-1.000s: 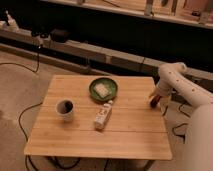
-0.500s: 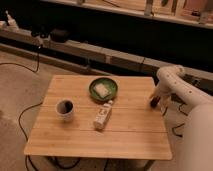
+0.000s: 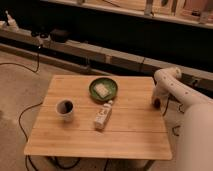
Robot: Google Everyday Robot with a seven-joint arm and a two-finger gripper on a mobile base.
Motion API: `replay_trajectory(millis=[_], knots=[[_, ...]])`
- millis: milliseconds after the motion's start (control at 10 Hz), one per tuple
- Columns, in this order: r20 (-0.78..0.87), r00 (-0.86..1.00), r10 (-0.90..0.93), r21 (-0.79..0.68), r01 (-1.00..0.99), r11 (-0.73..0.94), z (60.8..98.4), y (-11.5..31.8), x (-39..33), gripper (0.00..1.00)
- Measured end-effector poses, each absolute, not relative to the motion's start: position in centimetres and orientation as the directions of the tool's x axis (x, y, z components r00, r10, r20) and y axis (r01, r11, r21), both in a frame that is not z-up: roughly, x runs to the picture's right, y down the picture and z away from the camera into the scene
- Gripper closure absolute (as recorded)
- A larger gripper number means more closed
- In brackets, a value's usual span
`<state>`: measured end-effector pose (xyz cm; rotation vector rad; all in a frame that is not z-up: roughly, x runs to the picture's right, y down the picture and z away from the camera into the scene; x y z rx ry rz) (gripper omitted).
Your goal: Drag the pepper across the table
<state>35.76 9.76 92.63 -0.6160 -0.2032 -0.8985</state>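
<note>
The table is a low square one with a light wooden plank top. My gripper points down at the table's right edge, level with the green plate, at the end of the white arm. A small reddish-dark spot shows right under the gripper's tip. It may be the pepper, which is otherwise hidden by the gripper.
A green plate holding a pale square item sits at the back centre. A white bottle with a pale label lies on its side in the middle. A white mug stands at the left. Cables run over the floor at the left.
The gripper has shifted slightly down at the table's right edge. The other things have not moved.
</note>
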Motion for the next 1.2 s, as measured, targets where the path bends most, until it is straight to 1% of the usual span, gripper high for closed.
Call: replay_trajectory(millis=[300, 700, 800, 1000, 1100, 1200], knots=[[0.451, 0.565, -0.691, -0.360, 0.824, 0.438, 91.9, 9.1, 32.6, 0.57], [0.587, 0.411, -0.697, -0.210, 0.909, 0.360, 90.2, 11.4, 24.5, 0.57], [0.615, 0.360, -0.701, -0.165, 0.929, 0.333, 89.4, 11.9, 22.5, 0.57], [0.682, 0.203, -0.703, -0.029, 0.968, 0.251, 86.5, 13.8, 17.5, 0.57], [0.698, 0.155, -0.699, 0.012, 0.974, 0.228, 85.5, 14.3, 16.2, 0.57], [0.721, 0.064, -0.690, 0.083, 0.981, 0.178, 83.7, 15.6, 14.1, 0.57]])
